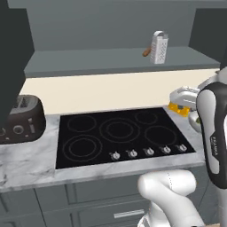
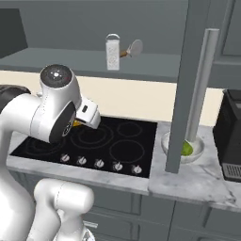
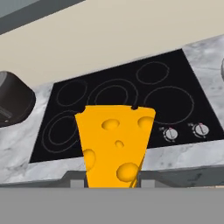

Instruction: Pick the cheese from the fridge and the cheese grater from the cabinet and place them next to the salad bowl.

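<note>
My gripper (image 3: 111, 178) is shut on the cheese (image 3: 116, 142), a yellow-orange wedge with holes, and holds it above the black stove (image 3: 118, 105). In the left base view the gripper (image 1: 179, 104) hangs over the stove's right rear corner with the cheese (image 1: 176, 107) under it. From the right, the cheese (image 2: 75, 124) shows as a sliver under the hand. The salad bowl (image 2: 197, 149) stands on the counter right of the stove, half hidden behind an open cabinet door (image 2: 186, 84). The cheese grater (image 1: 158, 47) (image 2: 112, 52) stands upright on the cabinet (image 1: 97, 60) shelf. The fridge is out of view.
A dark toaster (image 1: 22, 119) sits left of the stove. A small brown-handled utensil (image 2: 132, 50) lies beside the grater. A black appliance (image 2: 231, 136) stands at the far right of the counter. Another open cabinet door (image 1: 13, 57) hangs at the left.
</note>
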### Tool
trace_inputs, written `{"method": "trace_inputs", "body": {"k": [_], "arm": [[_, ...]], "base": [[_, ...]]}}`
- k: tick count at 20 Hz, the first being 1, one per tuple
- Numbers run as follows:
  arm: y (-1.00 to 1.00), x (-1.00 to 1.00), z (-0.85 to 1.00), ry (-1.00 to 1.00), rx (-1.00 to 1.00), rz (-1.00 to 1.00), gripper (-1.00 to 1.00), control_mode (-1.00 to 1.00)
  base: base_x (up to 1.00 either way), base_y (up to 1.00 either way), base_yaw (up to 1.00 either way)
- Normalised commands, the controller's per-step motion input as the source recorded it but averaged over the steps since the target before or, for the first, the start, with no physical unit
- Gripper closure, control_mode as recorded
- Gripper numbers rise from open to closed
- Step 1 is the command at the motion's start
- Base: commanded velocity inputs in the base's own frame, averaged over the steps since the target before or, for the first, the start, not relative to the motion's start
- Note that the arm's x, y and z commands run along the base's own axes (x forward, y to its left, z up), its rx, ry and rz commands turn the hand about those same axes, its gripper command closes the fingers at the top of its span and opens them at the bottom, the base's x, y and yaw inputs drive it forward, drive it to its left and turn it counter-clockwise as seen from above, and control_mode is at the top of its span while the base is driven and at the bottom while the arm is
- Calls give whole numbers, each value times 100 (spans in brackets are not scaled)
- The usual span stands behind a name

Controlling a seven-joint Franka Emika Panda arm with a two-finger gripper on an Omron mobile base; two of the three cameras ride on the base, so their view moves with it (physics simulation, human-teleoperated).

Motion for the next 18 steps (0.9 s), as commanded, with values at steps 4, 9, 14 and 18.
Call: {"method": "trace_inputs", "body": {"k": [4, 9, 14, 18], "arm": [[0, 0, 0, 0, 0, 0, 100, 100], [0, 0, 0, 0, 0, 0, 100, 100], [0, 0, 0, 0, 0, 0, 100, 100], [0, 0, 0, 0, 0, 0, 100, 100]], "base": [[6, -39, 0], [26, -27, 0], [27, -33, 0], [34, -16, -1]]}}
